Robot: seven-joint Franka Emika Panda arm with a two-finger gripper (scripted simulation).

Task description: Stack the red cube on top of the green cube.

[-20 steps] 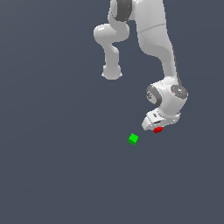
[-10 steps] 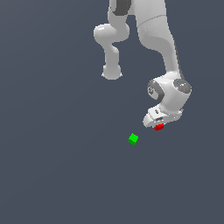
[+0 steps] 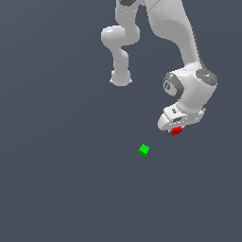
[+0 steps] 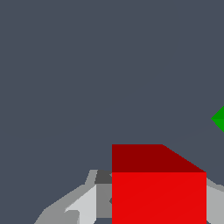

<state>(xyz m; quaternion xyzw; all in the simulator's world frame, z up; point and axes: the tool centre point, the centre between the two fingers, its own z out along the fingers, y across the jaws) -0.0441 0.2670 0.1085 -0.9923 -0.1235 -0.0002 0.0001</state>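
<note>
tool [image 3: 177, 128] pinching red cube [image 3: 176, 131] between its fingers | red cube at the bottom of the wrist view, fingers flanking it | green cube [image 3: 144, 150] on desk, apart, toward exterior view's left of tool

A bright red cube [image 3: 176, 131], a bright green cube [image 3: 144, 150], a white hand [image 3: 176, 124].

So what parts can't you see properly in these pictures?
- Gripper fingertips: exterior view, hidden under the white hand; open or shut is unclear.
- Red cube: exterior view, only a sliver shows; wrist view, cut off by the picture edge.
- Green cube: wrist view, only a corner shows at the edge.
</note>
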